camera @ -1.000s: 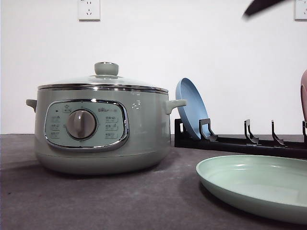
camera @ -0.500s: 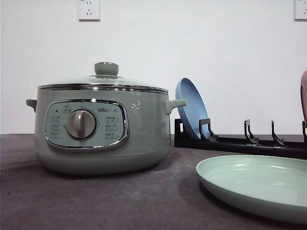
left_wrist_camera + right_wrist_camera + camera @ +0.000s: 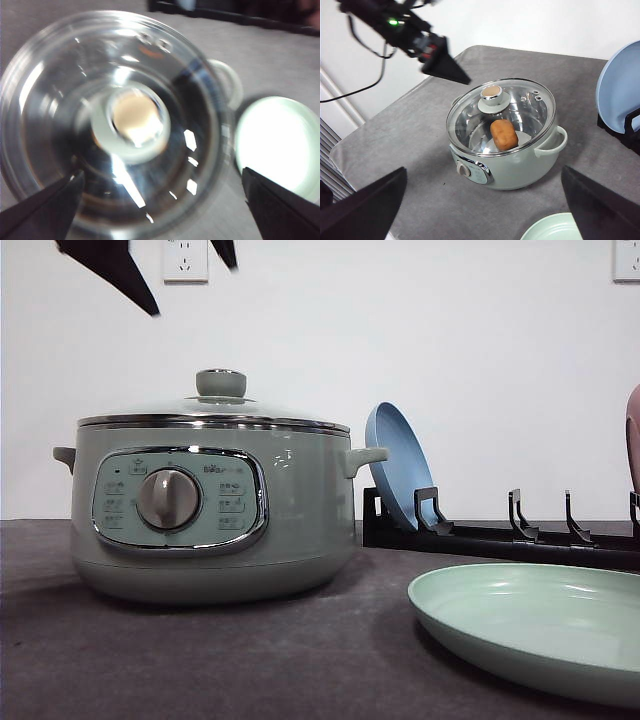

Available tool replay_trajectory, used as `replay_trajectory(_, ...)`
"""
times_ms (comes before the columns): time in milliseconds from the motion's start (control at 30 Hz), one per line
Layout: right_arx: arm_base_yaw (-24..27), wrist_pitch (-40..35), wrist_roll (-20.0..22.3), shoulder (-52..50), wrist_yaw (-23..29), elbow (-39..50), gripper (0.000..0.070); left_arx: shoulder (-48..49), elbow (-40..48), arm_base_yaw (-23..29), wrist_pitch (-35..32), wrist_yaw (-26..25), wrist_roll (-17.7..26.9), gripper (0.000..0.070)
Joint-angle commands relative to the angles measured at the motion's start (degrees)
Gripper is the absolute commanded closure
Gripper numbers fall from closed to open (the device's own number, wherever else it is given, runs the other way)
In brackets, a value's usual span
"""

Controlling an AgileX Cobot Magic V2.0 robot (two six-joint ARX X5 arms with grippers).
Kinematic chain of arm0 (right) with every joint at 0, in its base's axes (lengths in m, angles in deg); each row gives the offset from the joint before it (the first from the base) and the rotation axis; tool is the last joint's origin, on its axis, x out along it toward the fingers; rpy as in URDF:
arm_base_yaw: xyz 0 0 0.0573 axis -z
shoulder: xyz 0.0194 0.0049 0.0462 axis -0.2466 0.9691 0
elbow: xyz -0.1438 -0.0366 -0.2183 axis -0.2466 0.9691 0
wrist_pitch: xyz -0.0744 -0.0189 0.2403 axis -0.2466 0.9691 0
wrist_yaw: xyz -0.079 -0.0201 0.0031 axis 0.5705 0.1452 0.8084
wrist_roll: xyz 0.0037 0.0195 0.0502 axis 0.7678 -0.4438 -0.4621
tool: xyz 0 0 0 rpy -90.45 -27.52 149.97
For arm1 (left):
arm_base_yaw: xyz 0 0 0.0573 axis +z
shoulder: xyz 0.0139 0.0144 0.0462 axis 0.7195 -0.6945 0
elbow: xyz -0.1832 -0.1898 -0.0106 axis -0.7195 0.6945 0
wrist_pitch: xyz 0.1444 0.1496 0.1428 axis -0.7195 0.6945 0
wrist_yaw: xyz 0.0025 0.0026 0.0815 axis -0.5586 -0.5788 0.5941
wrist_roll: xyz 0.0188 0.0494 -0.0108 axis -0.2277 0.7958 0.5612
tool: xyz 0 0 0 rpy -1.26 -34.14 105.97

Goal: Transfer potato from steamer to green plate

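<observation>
- Potato [image 3: 503,134], brownish-orange oblong lump with matte skin, lies inside pale sage-green round steamer [image 3: 210,510] under its knobbed glass lid [image 3: 507,107].
- Left end effector [image 3: 165,200] hangs above lid knob [image 3: 134,120], fingers spread wide, holding nothing.
- Right end effector [image 3: 482,200] also spread apart, empty, well off the pot.
- Pale mint-green shallow plate [image 3: 530,625] sits near steamer on grey surface [image 3: 250,660].
- Potato likely firm, fairly light, grippy skin; grasp across its narrow middle once lid is off.

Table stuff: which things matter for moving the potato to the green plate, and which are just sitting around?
Job:
potato
steamer
glass lid
green plate
left pincer

Lying about:
blue plate
black rack
</observation>
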Motion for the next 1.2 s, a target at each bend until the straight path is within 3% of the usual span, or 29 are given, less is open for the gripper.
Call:
replay_trajectory(0,-0.4,-0.3,0.5,0.3,0.0,-0.9,0.0076,-2.7,-2.7,-0.7,-0.1,1.6,0.9,0.0078)
replay_trajectory(133,-0.4,-0.3,0.5,0.3,0.0,-0.9,0.0076,-6.7,-3.5,-1.6,-0.5,5.0,1.5,0.0078)
replay_trajectory(433,-0.4,-0.1,0.6,0.3,0.0,-0.9,0.0076,-11.3,-3.5,-2.1,-3.0,5.1,2.5,0.0080)
replay_trajectory(567,-0.4,0.8,0.7,0.3,0.0,-0.9,0.0076,-11.4,-3.5,-2.1,-3.3,5.1,2.6,0.0152)
replay_trajectory(767,-0.4,1.1,0.8,0.3,0.0,-0.9,0.0076,-11.4,-3.5,-2.1,-3.3,5.1,2.7,0.0165)
replay_trajectory(833,-0.4,1.1,0.9,0.3,0.0,-0.9,0.0076,-11.5,-3.5,-2.1,-3.5,5.1,2.9,0.0200)
replay_trajectory(1167,-0.4,1.1,0.8,0.3,0.0,-0.9,0.0076,-12.0,-3.5,-2.1,-3.7,5.1,3.0,0.0204)
